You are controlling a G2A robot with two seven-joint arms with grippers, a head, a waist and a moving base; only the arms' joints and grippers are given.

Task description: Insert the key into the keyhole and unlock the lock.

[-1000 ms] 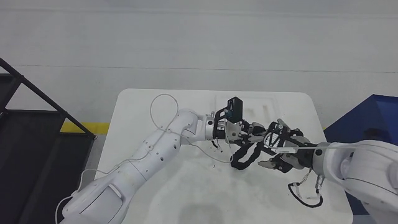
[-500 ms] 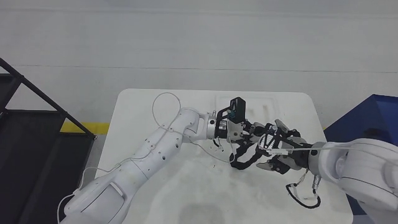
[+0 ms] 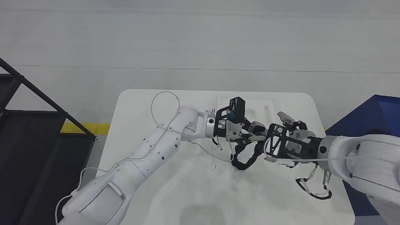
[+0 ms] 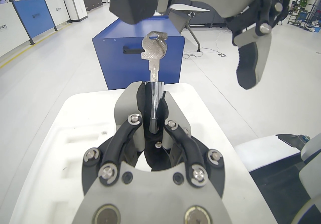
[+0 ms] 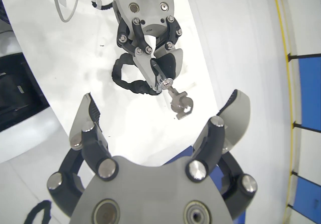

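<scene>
Left wrist view: left gripper (image 4: 151, 99) clamped on lock (image 4: 155, 107); key (image 4: 153, 46) in keyhole (image 5: 167, 82) at lock's far end. Beyond lock, right gripper (image 5: 161, 107), jaws apart either side of key head, not touching. Insertion looks done; turn & unlock not yet.

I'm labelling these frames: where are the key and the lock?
key (image 4: 153, 46): left wrist view, on its flat head.
lock (image 4: 155, 100): left wrist view, on its chrome body.
</scene>
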